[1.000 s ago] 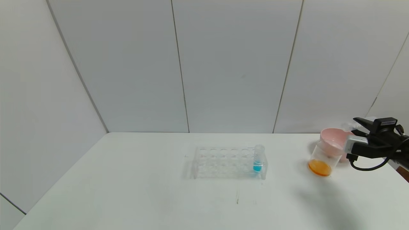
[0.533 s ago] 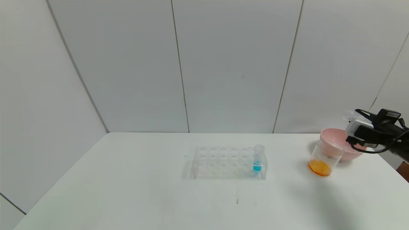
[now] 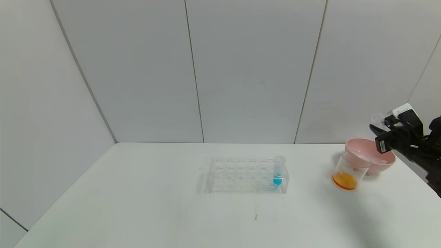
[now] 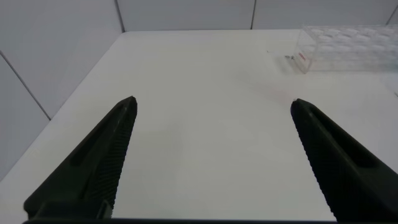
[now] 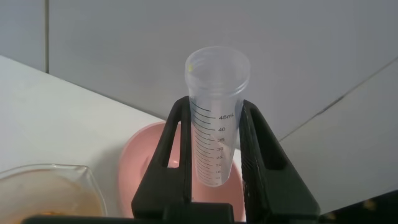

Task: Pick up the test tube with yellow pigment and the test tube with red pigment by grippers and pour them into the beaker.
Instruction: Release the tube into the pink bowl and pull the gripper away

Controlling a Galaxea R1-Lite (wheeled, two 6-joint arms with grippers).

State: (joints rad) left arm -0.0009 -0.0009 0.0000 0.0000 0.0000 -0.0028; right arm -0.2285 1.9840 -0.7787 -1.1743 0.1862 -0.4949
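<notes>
My right gripper (image 3: 376, 126) is raised above the pink bowl (image 3: 383, 166) at the table's right edge. It is shut on an empty clear graduated test tube (image 3: 377, 119), which stands mouth up between the fingers in the right wrist view (image 5: 214, 124). The tube holds no pigment, only a yellow speck at its rim. The beaker (image 3: 348, 170) stands just in front of and left of the bowl, with orange liquid at its bottom; its rim shows in the right wrist view (image 5: 43, 186). No tube holding yellow or red liquid is in view. My left gripper (image 4: 212, 109) is open and empty over the table's left part.
A clear tube rack (image 3: 241, 175) stands mid-table with one blue-liquid tube (image 3: 278, 171) in its right end; the rack's end shows in the left wrist view (image 4: 348, 43). The pink bowl also shows behind the tube (image 5: 143, 168). Grey wall panels close the back.
My right gripper has shifted a little over the pink bowl, turning the empty tube upright. The beaker, rack and left arm have not moved.
</notes>
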